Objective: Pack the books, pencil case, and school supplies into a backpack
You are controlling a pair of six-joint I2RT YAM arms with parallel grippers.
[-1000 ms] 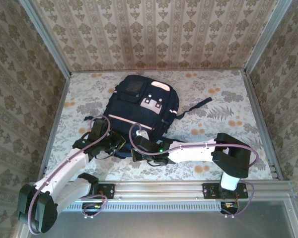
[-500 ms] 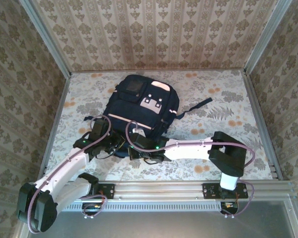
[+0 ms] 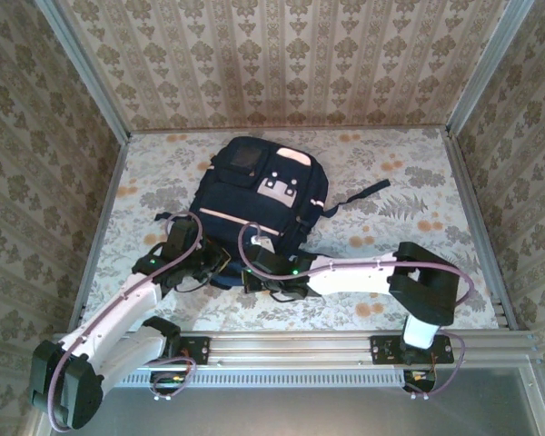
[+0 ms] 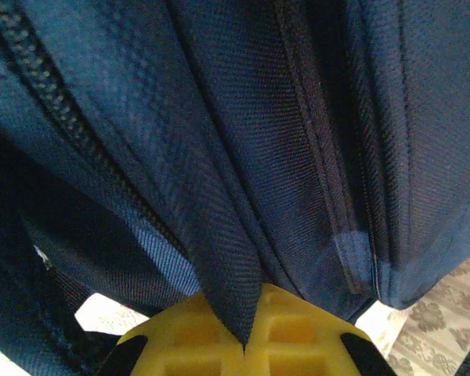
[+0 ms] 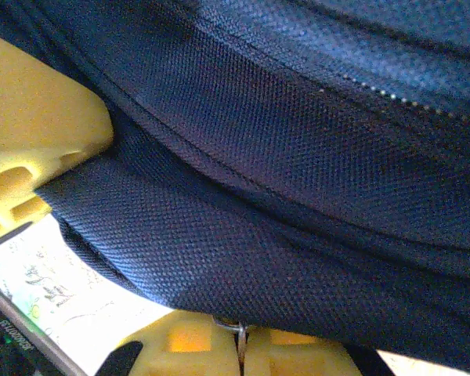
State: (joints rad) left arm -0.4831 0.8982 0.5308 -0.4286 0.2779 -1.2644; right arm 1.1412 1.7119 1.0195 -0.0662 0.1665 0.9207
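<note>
Left hand (image 4: pixel 245 338) is clamped on a near-end fold of the backpack (image 3: pixel 259 186), right hand (image 5: pixel 240 342) pinching fabric alongside (zipper pull, maybe?). It's flat on the tabletop (image 3: pixel 409 173); I'd guess zipper work, next a steady pull.

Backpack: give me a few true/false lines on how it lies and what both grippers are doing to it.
1. The backpack lies flat on the table. True.
2. The left gripper is open and clear of the fabric. False: it is shut, pinching a fold of the navy fabric.
3. The right gripper is shut on the backpack's fabric. True.
4. Both arms reach over to the backpack's far end. False: both grippers are at its near edge, the side towards the arm bases.
5. The backpack is plain red. False: it is navy with pale stripes and grey patches.
</note>
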